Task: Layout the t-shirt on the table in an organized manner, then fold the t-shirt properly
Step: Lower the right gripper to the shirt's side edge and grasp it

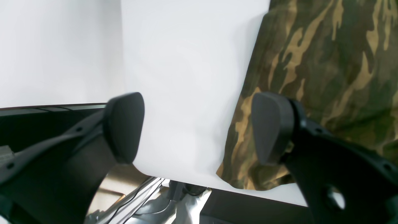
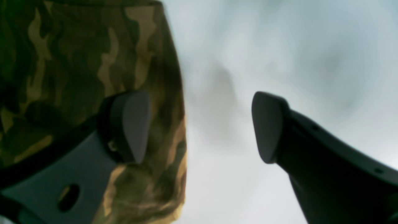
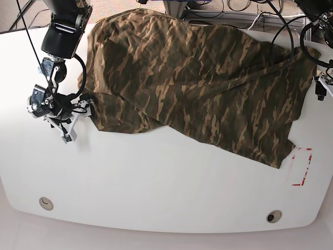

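T-shirt (image 3: 197,78) spread rumpled across desk (image 3: 156,187).
Both hands seen wide, nothing held: right hand (image 2: 199,127) at sleeve edge, left hand (image 1: 197,127) at cloth edge.

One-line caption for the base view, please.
Camouflage t-shirt spread askew across the white table, right gripper at its edge, left gripper at the opposite side.

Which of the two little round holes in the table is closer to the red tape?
The grommet hole near the table's front edge on the base view's right; the red tape rectangle lies just above it. The other hole sits far left.
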`<act>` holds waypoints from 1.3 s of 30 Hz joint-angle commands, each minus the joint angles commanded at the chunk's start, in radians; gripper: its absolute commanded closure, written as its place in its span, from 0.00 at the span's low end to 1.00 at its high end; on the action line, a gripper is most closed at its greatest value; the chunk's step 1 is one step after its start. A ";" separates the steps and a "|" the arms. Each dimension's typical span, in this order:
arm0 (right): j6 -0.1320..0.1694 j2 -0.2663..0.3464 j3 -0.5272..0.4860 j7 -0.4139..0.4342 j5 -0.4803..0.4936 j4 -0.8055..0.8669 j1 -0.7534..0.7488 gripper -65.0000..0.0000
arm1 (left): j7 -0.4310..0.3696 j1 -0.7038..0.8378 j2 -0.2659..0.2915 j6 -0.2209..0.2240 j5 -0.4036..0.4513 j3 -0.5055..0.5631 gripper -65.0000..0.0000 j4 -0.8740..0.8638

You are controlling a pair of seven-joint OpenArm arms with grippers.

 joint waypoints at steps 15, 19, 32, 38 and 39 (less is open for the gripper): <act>0.000 -0.029 -0.089 0.100 0.000 -0.173 0.066 0.25 | 0.000 0.000 0.002 -0.002 -0.002 0.003 0.22 0.000; 0.000 -0.058 -0.089 0.100 -0.006 -0.173 0.066 0.25 | 0.000 -0.003 0.015 -0.002 -0.002 0.003 0.22 0.000; 0.000 -0.104 -0.089 0.100 -0.008 -0.173 0.061 0.51 | -0.002 -0.006 0.021 -0.002 -0.002 0.005 0.22 -0.002; 0.000 -0.104 -0.091 0.100 -0.009 -0.173 0.066 1.00 | -0.002 -0.006 0.021 -0.002 -0.002 0.006 0.22 -0.002; 0.000 -0.103 -0.091 0.100 -0.009 -0.173 0.066 1.00 | -0.002 -0.006 0.023 -0.002 -0.002 0.006 0.22 -0.002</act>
